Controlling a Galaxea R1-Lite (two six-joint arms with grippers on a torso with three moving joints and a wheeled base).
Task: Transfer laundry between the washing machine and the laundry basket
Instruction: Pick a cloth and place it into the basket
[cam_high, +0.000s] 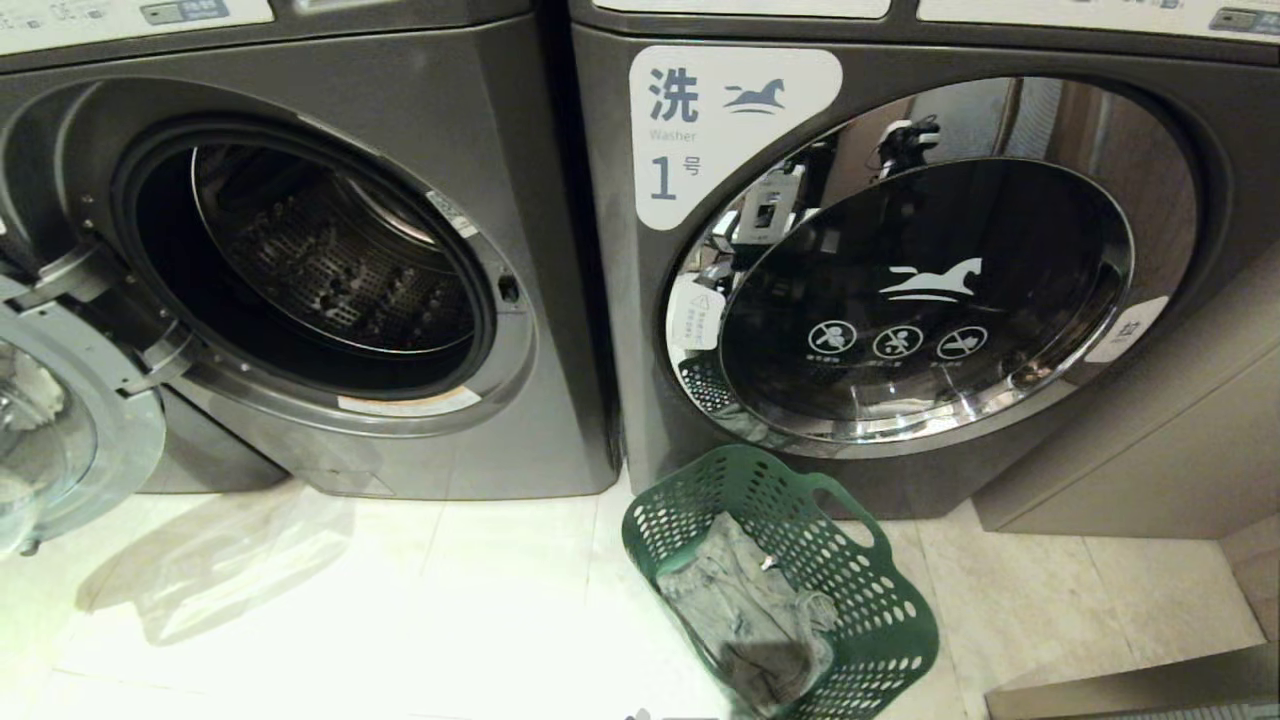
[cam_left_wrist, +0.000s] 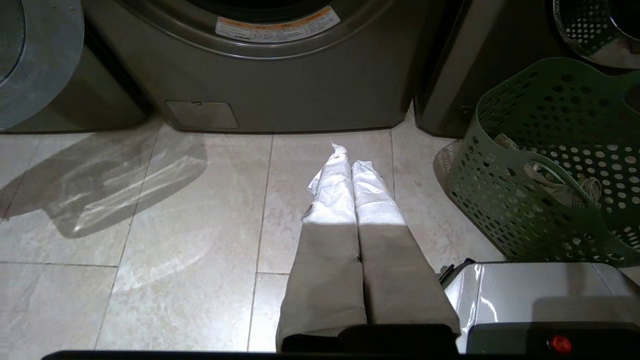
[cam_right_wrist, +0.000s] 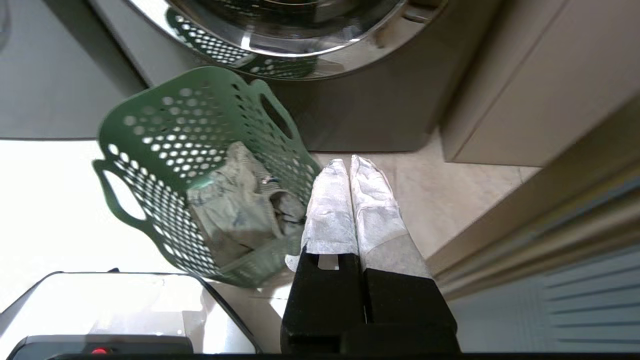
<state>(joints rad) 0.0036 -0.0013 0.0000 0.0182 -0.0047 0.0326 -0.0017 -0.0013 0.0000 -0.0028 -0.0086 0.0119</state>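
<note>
Green plastic of the laundry basket (cam_high: 880, 620) stands nearest, on the floor, with the laundry (cam_high: 750, 610) crumpled inside. Both arms hang low: the left gripper (cam_left_wrist: 347, 160) and right gripper (cam_right_wrist: 348, 167) have their padded tips pressed together, holding nothing. Behind, the washing machine (cam_high: 330, 270) stands open. A shallow pinch could let the garment slip, or it could snag on the basket's holes.

- Closed washer labelled 1 (cam_high: 900, 270), chrome-ringed door, white horse logo.
- Pale tiled floor (cam_high: 400, 600).
- Beige cabinet (cam_high: 1130, 440) at the right, beside the washer.
</note>
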